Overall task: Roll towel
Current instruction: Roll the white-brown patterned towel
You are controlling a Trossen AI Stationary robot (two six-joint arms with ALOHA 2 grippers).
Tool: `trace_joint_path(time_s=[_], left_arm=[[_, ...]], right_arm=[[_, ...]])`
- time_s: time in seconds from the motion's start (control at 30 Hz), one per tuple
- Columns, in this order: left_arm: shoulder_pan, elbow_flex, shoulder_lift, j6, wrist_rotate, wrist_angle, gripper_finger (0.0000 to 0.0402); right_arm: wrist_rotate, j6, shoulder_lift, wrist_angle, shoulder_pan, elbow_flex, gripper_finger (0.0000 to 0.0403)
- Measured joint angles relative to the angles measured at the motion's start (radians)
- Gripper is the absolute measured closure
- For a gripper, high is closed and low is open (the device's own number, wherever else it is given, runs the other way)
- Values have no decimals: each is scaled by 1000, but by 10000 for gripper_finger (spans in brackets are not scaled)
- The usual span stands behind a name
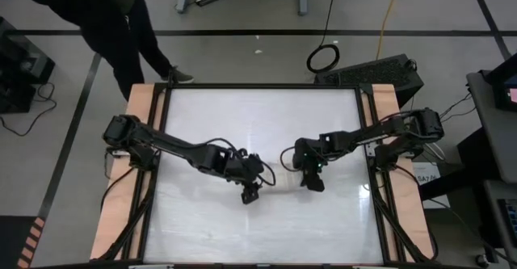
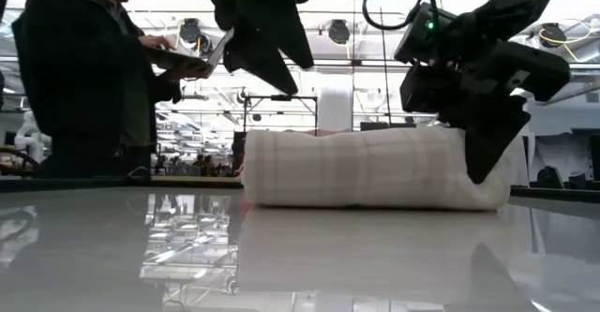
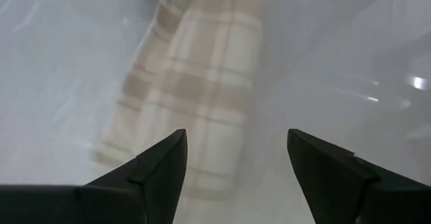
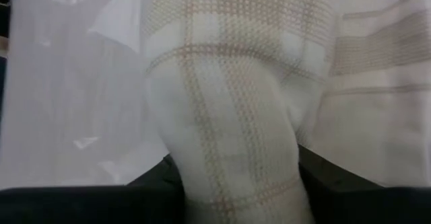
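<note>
The towel (image 2: 375,167), cream with a tan plaid grid, lies rolled up in the middle of the white table (image 1: 258,237), its length running left to right. The roll rests on the table along its underside. My right gripper (image 4: 236,177) is down at the roll's right end (image 2: 487,176) and shut on it. My left gripper (image 3: 236,150) hangs open above the roll's left end (image 2: 262,162), clear of it (image 2: 281,78). In the high view the roll (image 1: 279,174) lies between the left gripper (image 1: 250,195) and the right gripper (image 1: 313,184). My right gripper pinches the roll's right end (image 4: 229,136) between its two fingers, one on each side of the bunched cloth, which takes in several layers. The fingers slant down from the table's right side. The roll stays lying on the table.
A person in dark clothes (image 2: 84,78) stands beyond the table's far left corner (image 1: 121,18), holding something flat. Wooden side rails (image 1: 141,140) and a black frame border the tabletop. A black case (image 1: 380,71) sits past the far right corner.
</note>
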Motion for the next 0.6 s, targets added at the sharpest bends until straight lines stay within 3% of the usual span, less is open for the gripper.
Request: trace_joint_path(time_s=[0.17, 0.33, 0.6], left_arm=[[-18, 0, 53, 0, -37, 41, 142], [-60, -1, 82, 65, -189, 46, 130], [-78, 0, 86, 153, -228, 59, 24]], right_arm=[[-88, 23, 0, 4, -39, -28, 259], [-117, 14, -1, 6, -61, -37, 259], [-180, 17, -1, 14, -93, -38, 259]])
